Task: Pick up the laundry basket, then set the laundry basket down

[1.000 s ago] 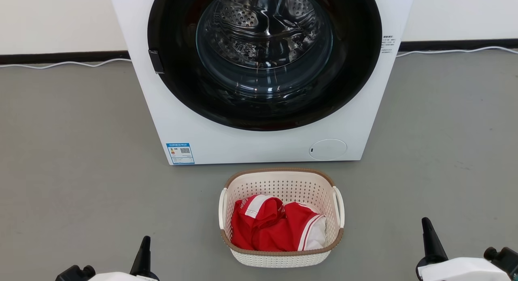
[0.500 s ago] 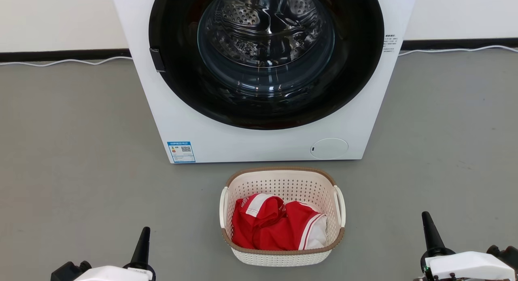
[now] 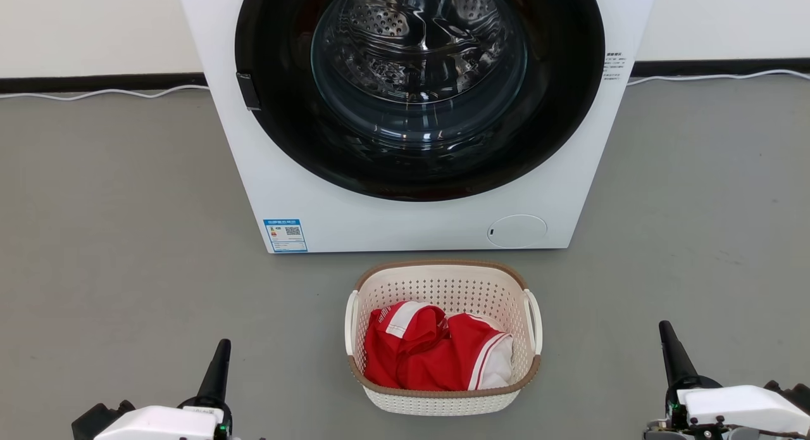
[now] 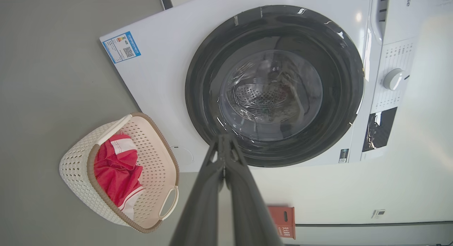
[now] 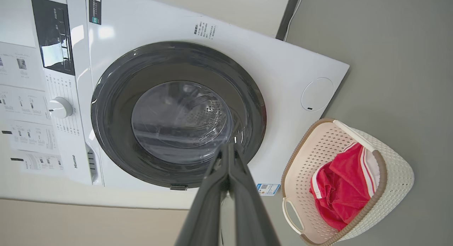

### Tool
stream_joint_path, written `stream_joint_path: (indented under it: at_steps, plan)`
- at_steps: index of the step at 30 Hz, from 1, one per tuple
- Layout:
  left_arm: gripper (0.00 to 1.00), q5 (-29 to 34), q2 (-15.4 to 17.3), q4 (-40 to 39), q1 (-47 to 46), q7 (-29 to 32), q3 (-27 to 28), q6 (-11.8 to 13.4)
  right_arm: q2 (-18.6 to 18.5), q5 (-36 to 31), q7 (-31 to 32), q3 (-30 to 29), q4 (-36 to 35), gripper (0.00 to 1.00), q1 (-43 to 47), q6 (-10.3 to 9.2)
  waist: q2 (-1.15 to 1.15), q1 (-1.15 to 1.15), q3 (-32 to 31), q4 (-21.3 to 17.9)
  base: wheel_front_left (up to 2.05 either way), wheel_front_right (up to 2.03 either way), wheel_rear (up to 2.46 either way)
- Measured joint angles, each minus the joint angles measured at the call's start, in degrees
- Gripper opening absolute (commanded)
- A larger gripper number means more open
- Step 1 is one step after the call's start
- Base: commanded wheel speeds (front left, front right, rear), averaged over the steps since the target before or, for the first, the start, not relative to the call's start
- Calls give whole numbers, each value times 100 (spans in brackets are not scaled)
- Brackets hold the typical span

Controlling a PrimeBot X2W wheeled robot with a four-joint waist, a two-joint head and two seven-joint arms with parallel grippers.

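Laundry basket point(image 3: 443, 289) sits upright on the floor point(image 3: 126, 237), just in front of the washer point(image 3: 405, 228), just right of the middle of its front panel. It's between my two claws and well apart from both.

Left claw point(image 4: 223, 139): fingers pressed together at the tips, holding nothing. Right claw point(image 5: 229, 147): same, closed and empty. Both hang low near the bottom of the head view, pointing toward the washer.

Handling, my read:
- Thin perforated plastic, so light, and I'd expect the walls to flex if squeezed. Not a side-pinch job.
- Load is one crumpled red-and-white garment point(image 3: 421, 358). It's soft and adds little weight, but it's heaped toward the near end, so the basket may tip slightly my way on the lift.
- Plastic looks smooth, likely slippery against the fingers. The brown rim point(image 3: 443, 394) has a woven texture and probably offers more bite.
- Not fragile, but a one-sided lift would likely twist it and dump the cloth.

Where I'd grab: the two white loop handles on the short sides, left handle point(image 3: 349, 323) and right handle point(image 3: 535, 321). Both wrist views show a gap between loop and wall, enough to get a finger through or clamp across the bar. One claw per handle, open both first, come in from the outside, lift level.
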Motion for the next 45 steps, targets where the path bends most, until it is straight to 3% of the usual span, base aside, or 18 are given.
stream_joint_path:
  at_steps: [26,45]
  plan:
    - [0,-1474,7,-204,-222,403,136,-196,-5,1819,424,-30,-129,0,-124,0,0,0,47,42,0,0,0]
    - [0,-1492,7,-210,-222,403,143,-196,-5,1824,428,-31,-132,0,-124,0,0,0,47,42,0,0,0]
